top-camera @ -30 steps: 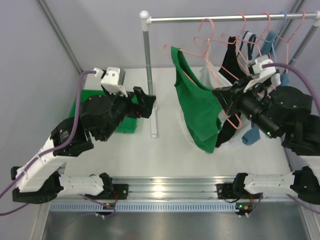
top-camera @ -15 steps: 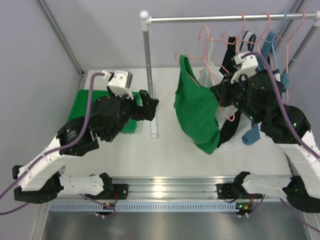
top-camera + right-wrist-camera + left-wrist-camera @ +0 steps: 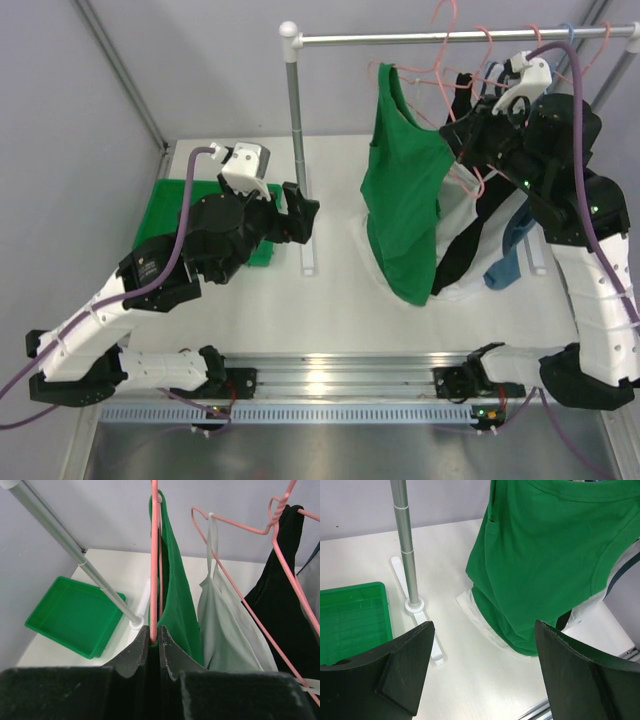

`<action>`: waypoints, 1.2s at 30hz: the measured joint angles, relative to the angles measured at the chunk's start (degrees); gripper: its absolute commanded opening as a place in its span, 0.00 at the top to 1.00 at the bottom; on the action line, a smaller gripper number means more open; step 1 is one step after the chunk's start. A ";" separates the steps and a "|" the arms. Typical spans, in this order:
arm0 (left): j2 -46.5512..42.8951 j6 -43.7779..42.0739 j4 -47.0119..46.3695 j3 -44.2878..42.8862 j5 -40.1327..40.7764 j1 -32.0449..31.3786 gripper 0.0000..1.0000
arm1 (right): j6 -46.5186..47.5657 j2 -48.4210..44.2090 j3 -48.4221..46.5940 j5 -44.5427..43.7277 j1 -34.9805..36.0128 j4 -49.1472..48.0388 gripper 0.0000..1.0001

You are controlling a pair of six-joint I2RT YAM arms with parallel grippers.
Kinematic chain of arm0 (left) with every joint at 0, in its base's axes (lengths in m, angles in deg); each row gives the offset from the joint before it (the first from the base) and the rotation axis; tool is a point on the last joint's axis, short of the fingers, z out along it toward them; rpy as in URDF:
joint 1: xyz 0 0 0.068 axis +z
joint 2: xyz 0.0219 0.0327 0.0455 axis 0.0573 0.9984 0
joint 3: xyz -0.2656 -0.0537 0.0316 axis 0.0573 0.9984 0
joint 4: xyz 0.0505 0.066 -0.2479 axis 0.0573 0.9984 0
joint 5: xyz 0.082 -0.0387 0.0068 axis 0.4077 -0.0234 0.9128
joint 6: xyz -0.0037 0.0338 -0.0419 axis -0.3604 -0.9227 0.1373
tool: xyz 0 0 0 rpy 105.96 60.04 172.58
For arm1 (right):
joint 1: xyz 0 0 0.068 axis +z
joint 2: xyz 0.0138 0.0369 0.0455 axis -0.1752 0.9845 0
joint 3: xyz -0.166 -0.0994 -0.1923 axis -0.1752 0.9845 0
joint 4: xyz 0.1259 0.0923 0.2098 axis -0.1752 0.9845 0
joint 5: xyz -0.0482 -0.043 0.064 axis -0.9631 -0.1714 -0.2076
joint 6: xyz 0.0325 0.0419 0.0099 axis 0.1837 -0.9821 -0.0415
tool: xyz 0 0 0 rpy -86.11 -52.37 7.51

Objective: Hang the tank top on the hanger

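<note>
The bright green tank top [image 3: 405, 215] hangs on a salmon-pink wire hanger [image 3: 440, 35], raised up near the rail [image 3: 460, 37]. My right gripper [image 3: 462, 132] is shut on that hanger's wire and a fold of the green top; in the right wrist view the pink wire [image 3: 154, 555] runs straight up from between the closed fingers [image 3: 135, 647], with the green top [image 3: 177, 595] draped beside it. My left gripper [image 3: 303, 212] is open and empty, high over the table left of the top; in its wrist view the top [image 3: 550, 555] hangs ahead.
A green tray [image 3: 172, 215] lies at the left, also in the left wrist view [image 3: 350, 620]. The rack's upright pole [image 3: 294, 110] and foot [image 3: 415, 605] stand mid-table. A white strappy top [image 3: 225, 625], a black top [image 3: 285, 585] and other hangers hang at the right.
My right arm has moved the hanger and green top toward the rail and slightly right; the top now hangs nearer the rail. My left gripper shifted slightly right.
</note>
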 measured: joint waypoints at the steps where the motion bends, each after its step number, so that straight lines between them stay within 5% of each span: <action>1: 0.00 0.00 0.00 0.02 -0.02 0.00 0.14 | -0.48 0.37 -0.02 1.27 -1.16 -0.20 1.00; 7: -0.02 -0.02 0.00 0.15 -0.02 0.00 0.14 | -3.30 3.74 0.13 9.40 -8.11 -1.75 1.00; 19: -0.44 0.02 -0.04 1.51 -0.04 0.00 0.14 | -4.76 1.62 9.73 13.77 -9.38 -6.43 0.99; 36: -0.52 0.07 -0.09 2.67 -0.07 0.00 0.14 | -5.31 -2.03 11.74 13.73 -9.46 -8.13 0.43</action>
